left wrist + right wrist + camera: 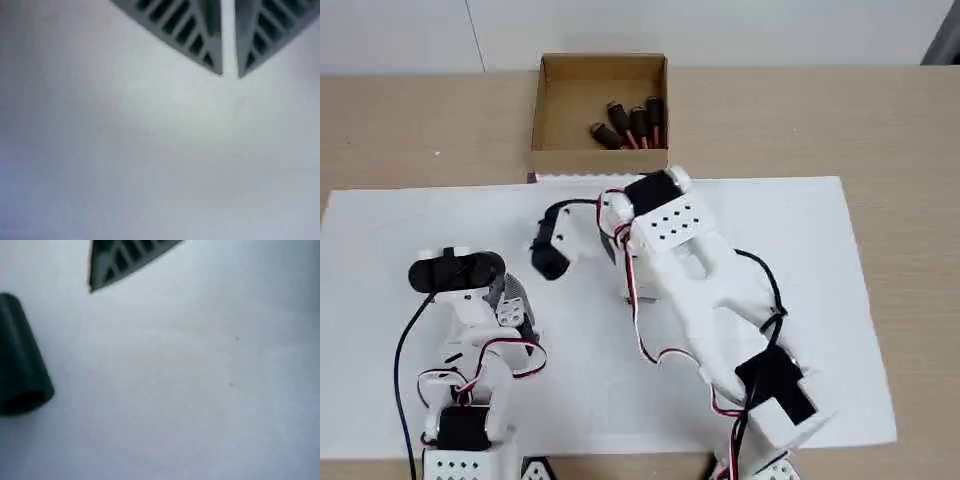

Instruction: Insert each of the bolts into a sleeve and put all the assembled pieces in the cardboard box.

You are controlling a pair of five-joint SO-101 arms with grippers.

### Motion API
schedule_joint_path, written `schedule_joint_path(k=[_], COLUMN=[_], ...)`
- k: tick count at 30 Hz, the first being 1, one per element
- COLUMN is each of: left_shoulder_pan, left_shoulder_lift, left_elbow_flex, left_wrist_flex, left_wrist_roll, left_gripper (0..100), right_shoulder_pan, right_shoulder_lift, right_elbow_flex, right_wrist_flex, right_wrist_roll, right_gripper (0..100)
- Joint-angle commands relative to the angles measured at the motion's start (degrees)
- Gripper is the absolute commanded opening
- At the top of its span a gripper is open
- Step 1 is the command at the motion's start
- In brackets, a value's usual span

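The cardboard box stands at the table's far edge with several assembled pieces in it, black sleeves with red bolts. My right gripper hangs low over the white paper just in front of the box. In the right wrist view one of its fingers shows with no second finger beside it, so it is open. A black sleeve lies on the paper off to one side of that finger, not touching it. My left gripper is near the front left, shut on nothing, close above bare paper.
A large white paper sheet covers the wooden table. The right arm's body stretches diagonally across the sheet's middle, with red and black cables looping beside it. A black wrist camera sticks out to its left.
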Motion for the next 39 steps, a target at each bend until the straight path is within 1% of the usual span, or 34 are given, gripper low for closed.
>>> schedule_joint_path(k=[1, 7, 16, 24, 32, 36, 39], left_shoulder_pan=[-0.4, -0.4, -0.4, -0.4, -0.4, -0.4, -0.4], left_shoulder_lift=[-0.5, -0.5, -0.5, -0.5, -0.5, -0.5, -0.5], left_elbow_flex=[-0.2, -0.2, -0.2, -0.2, -0.2, -0.2, -0.2], left_wrist_flex=[0.4, 0.4, 0.4, 0.4, 0.4, 0.4, 0.4], left_wrist_roll=[-0.2, -0.4, -0.4, -0.4, -0.4, -0.4, -0.4], left_gripper=[1, 1, 1, 1, 1, 1, 1], right_shoulder_pan=[-0.3, 0.0, -0.2, -0.2, -0.1, 0.0, 0.0], right_shoulder_lift=[-1.0, 1.4, 3.1, 8.5, 13.7, 13.7, 11.8], right_elbow_flex=[0.8, 4.0, 7.8, 8.0, 7.8, 7.6, 7.6], right_wrist_flex=[-2.1, -5.9, -10.8, -14.4, -16.6, -16.1, -15.3], right_wrist_roll=[2.2, 4.2, 4.2, 4.2, 4.0, 3.9, 3.9], right_gripper=[20.2, 20.2, 20.2, 19.7, 5.0, 1.7, 1.3])
